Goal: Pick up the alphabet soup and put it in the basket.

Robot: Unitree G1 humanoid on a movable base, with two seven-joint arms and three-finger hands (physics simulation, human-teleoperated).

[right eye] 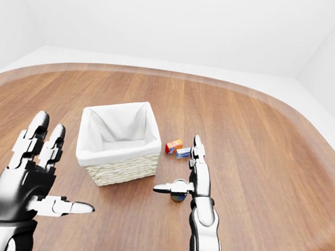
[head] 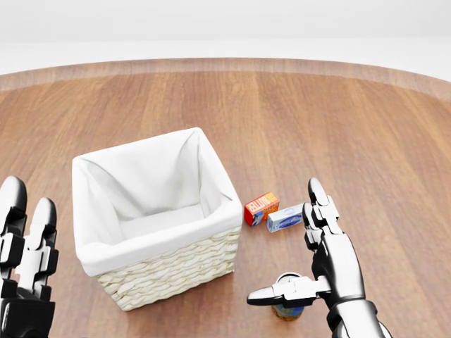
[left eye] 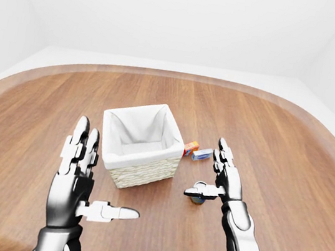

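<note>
My right hand (head: pixel 303 278) is spread wide, fingers pointing up and away from me, thumb stretched out sideways toward my left. It holds nothing. The alphabet soup (head: pixel 288 308) stands upright on the wooden table (head: pixel 366 141), directly under that thumb and just beside my palm on its left side; in the head view the thumb crosses the can's top, and I cannot tell whether they touch. Beyond my fingertips, slightly to their left, lie two small packages side by side: an orange box (head: pixel 261 208) and a pale blue box (head: pixel 284 218), the blue one nearer my fingers. The basket (head: pixel 165 274), woven with a white cloth lining, sits to the left of my right hand, between my two hands. My left hand (left eye: pixel 84 179) is likewise wide and empty, fingers raised, thumb extended toward the right, well apart from the can.
</note>
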